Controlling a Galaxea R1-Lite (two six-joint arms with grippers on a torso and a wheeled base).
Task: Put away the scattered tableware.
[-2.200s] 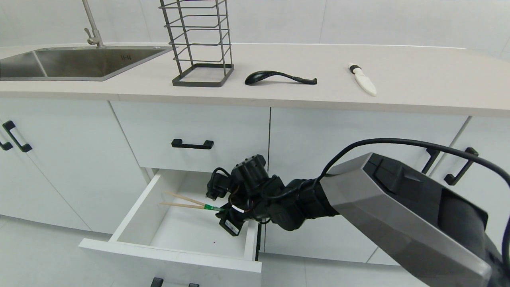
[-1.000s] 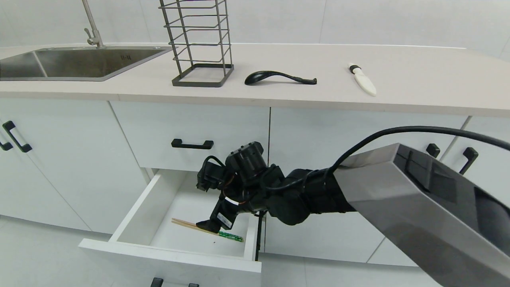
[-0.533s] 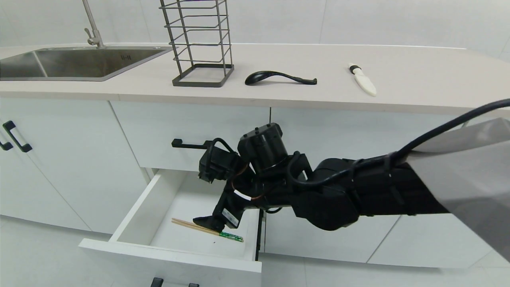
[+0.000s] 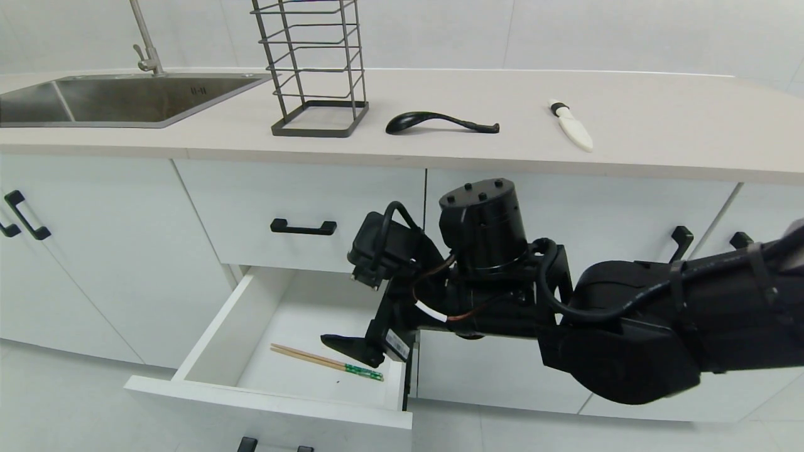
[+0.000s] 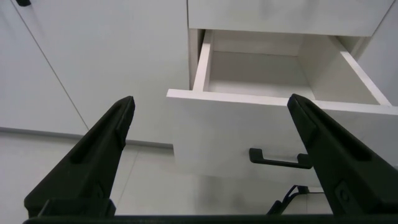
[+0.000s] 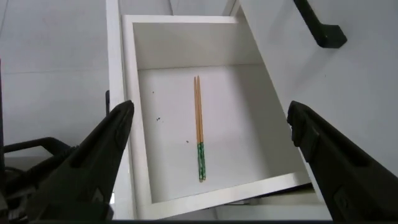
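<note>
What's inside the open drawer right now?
In the open drawer lies a pair of chopsticks, green ends toward its right wall, plus a few dark specks. The right tool covers the back right corner in the head view, but the right wrist view shows that spot empty.

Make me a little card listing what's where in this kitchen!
drawer: pulled open under the counter
chopsticks: lying side by side inside the drawer
black spoon: on the counter, beside the wire rack
white knife: on the counter, right of the spoon
right gripper: open, empty, above the drawer
left gripper: open, empty, facing the drawer front
not yet put away: spoon, knife
</note>
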